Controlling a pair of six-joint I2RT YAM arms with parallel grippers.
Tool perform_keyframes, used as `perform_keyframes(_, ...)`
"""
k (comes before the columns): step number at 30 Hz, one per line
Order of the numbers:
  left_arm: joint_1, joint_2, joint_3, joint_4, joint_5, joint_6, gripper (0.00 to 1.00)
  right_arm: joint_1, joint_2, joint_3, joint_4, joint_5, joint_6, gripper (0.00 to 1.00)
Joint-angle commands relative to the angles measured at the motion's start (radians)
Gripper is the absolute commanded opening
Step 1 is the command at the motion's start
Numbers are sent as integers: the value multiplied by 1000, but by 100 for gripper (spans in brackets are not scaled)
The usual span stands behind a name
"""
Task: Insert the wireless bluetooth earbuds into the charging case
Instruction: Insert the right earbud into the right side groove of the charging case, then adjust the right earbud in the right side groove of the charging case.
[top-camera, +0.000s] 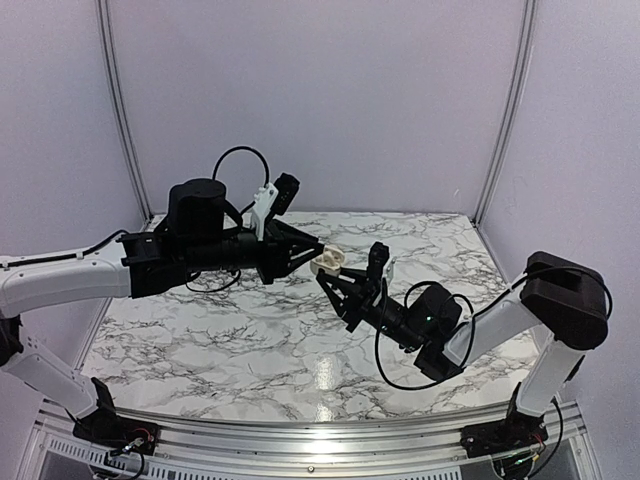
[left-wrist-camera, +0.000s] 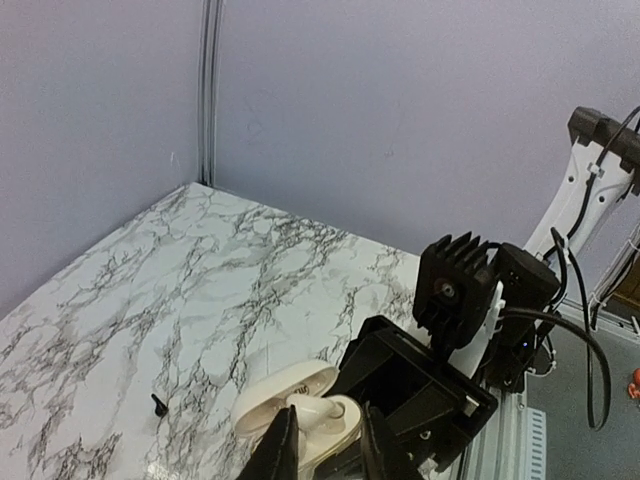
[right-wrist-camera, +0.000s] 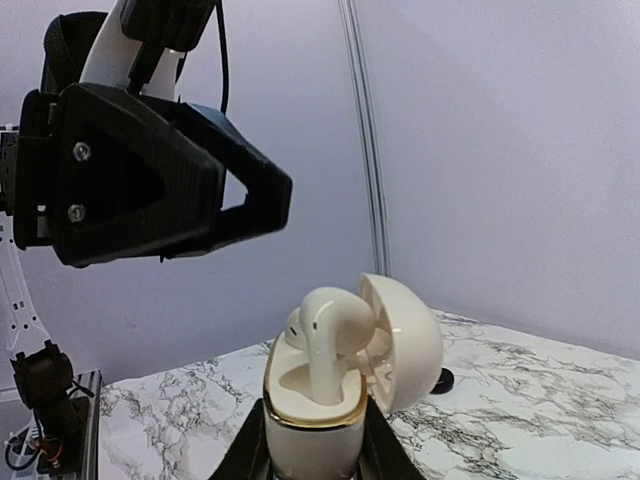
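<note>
Since one cream earbud (right-wrist-camera: 330, 330) already stands stem-down in the open charging case (right-wrist-camera: 310, 425), the right tool (right-wrist-camera: 312, 455) is clenched on the case, holding it off the desk (left-wrist-camera: 150, 300) as a steady target. Left tool (top-camera: 312, 252) hangs just above, fingers apart, empty. A tiny black bit (left-wrist-camera: 158, 403) lies on the desk, maybe the other bud?

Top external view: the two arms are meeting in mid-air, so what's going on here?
The right gripper holds a cream charging case upright above the marble table, lid open. One cream earbud stands in it, apparently not fully seated. The left gripper hovers close over the case, fingers apart, holding nothing. A small dark item lies on the table, too small to identify.
</note>
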Motion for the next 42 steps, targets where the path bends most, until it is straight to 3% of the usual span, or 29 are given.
perform_keyframes(1,5,-1,28,-124,28,36,21,9,3,12,49,-28,8,0)
perform_keyframes(30,12,41,57,-92,43,-4,24,9,16,37,20,-63,4,0)
perform_keyframes(42,11,68,69,-92,76,1,18,8,22,39,21,-63,10,0)
